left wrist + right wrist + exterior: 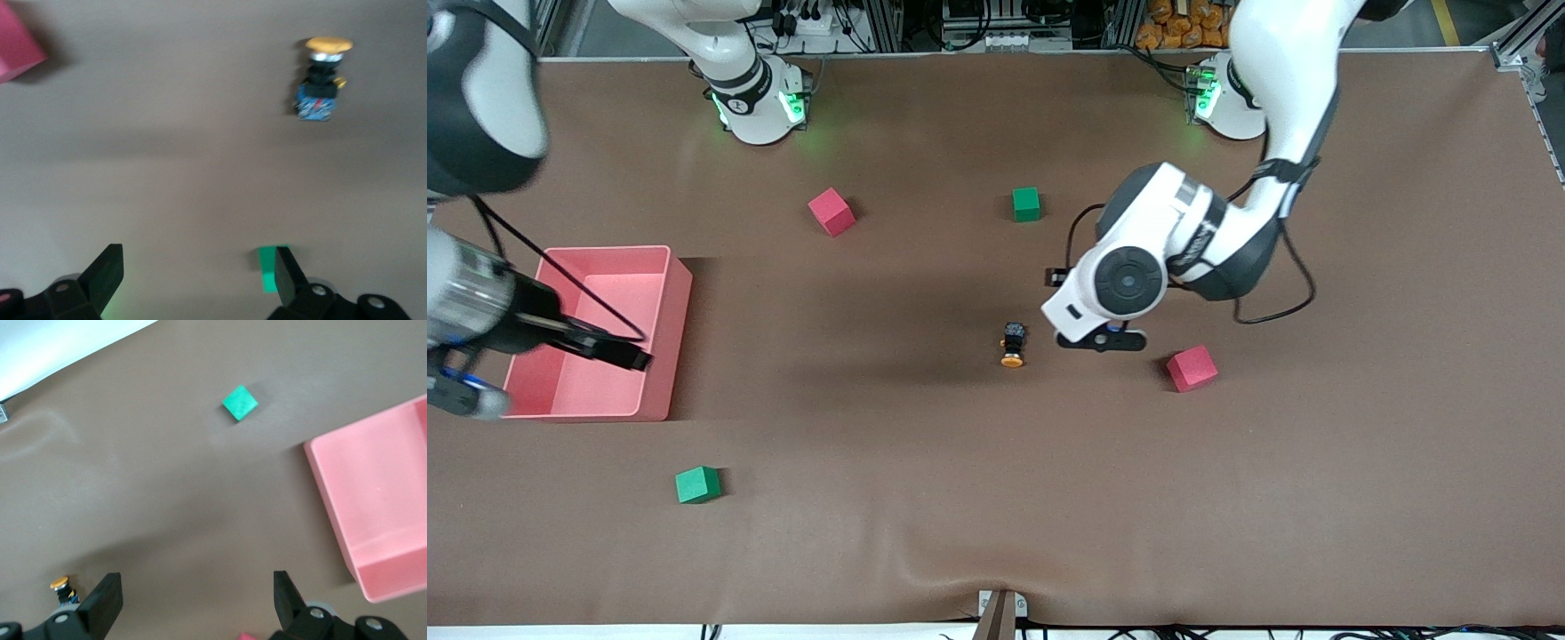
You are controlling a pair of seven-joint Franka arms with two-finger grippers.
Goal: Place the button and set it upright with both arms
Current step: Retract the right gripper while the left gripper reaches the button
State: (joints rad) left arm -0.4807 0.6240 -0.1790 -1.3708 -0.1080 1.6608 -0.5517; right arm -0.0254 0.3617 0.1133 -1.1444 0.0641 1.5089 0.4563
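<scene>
The button (1012, 345) lies on its side in the middle of the table, its orange cap toward the front camera and its black body away from it. It also shows in the left wrist view (320, 80) and small in the right wrist view (61, 585). My left gripper (197, 257) is open and empty, above the bare table beside the button toward the left arm's end; the left arm's white wrist (1129, 280) hides it from the front. My right gripper (197, 583) is open and empty, high up by the pink bin (605, 329).
A red cube (1192, 368) lies beside the left hand, and another red cube (831, 212) and a green cube (1026, 204) lie nearer the bases. A second green cube (697, 484) lies nearer the front camera than the bin. The bin looks empty.
</scene>
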